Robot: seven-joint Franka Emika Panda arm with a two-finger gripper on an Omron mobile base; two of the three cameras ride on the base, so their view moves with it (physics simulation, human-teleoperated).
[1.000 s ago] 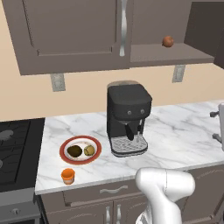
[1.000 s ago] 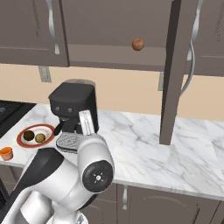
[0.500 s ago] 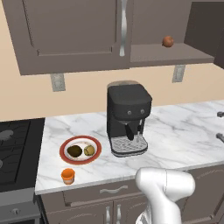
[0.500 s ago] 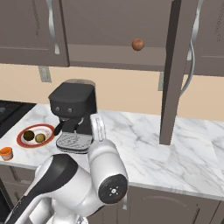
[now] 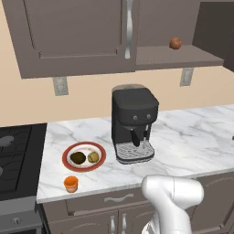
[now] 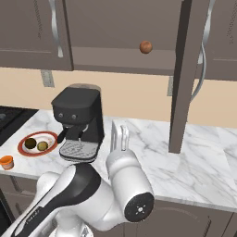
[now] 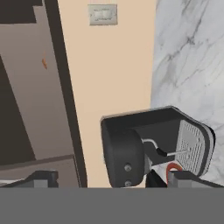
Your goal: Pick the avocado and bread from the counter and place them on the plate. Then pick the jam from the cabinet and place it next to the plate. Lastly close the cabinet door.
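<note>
A tall black coffee machine (image 5: 134, 122) is standing mid-depth on the white marble worktop (image 5: 192, 141), blocking passage between the red-rimmed round plate (image 5: 68, 153) and the bare stretch to its right. A small orange jar (image 5: 71, 183) is sitting near the front edge, just before the plate. An open dark grey-brown cabinet door (image 6: 184, 74) is jutting out edge-on over the worktop's right part, narrowing overhead room there.

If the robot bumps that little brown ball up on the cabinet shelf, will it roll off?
Probably. The reddish-brown ball looks round and smooth, and it sits loose on the flat open shelf, so a nudge would likely set it rolling. No lip shows along the shelf's front edge, so it could well drop onto the counter.
</note>
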